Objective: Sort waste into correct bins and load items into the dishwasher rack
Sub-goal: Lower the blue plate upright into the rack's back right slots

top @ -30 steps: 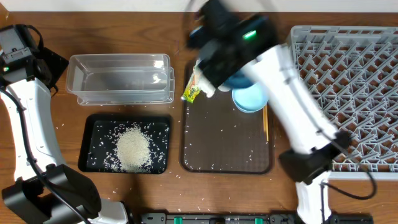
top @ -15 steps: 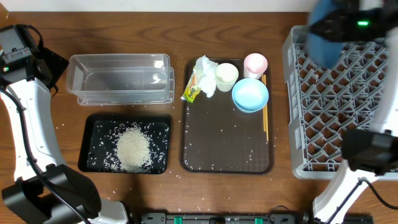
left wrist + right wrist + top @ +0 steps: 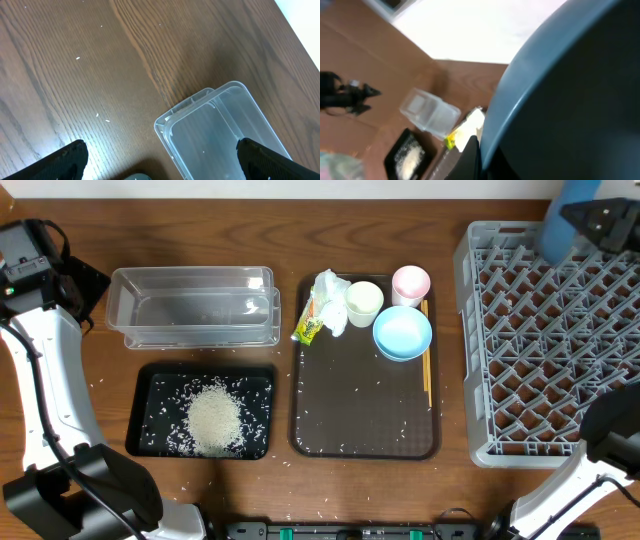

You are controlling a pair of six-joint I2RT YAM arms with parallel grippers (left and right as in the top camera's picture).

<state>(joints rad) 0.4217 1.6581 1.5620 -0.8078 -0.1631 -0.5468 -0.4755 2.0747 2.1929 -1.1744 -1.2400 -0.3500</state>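
While rice (image 3: pixel 213 418) already sits in black tray (image 3: pixel 141 408), right gripper (image 3: pixel 590 218) grips blue plate (image 3: pixel 558 225) over far corner of rack (image 3: pixel 540 360), otherwise bare; left gripper (image 3: pixel 160 165) gapes empty beside clear tub (image 3: pixel 190 310). Tissue (image 3: pixel 328 298), wrapper (image 3: pixel 309 330), bowl (image 3: pixel 402 333), white cup (image 3: pixel 364 301), pink cup (image 3: pixel 411 281) lie unsorted on brown tray (image 3: pixel 365 420).

There is one clear rectangular plastic tub (image 3: pixel 190 305), one shallow black rectangular tray (image 3: pixel 133 415) and one larger dark brown serving tray (image 3: pixel 365 400). There is also one big grey plastic lattice rack (image 3: pixel 540 360). The cups are two: one small white cup (image 3: pixel 363 302) and one small pink cup (image 3: pixel 411 282). I count one light-blue bowl (image 3: pixel 402 332) and one deep-blue round plate (image 3: pixel 558 230). There is one crumpled white paper tissue (image 3: pixel 328 292) and one yellow-green printed wrapper (image 3: pixel 308 330). The loose white rice grains (image 3: pixel 213 418) are too many to count: one heap, plus many scattered ones. Of the thin wooden sticks (image 3: pixel 426 375) I cannot tell if there is one or two.
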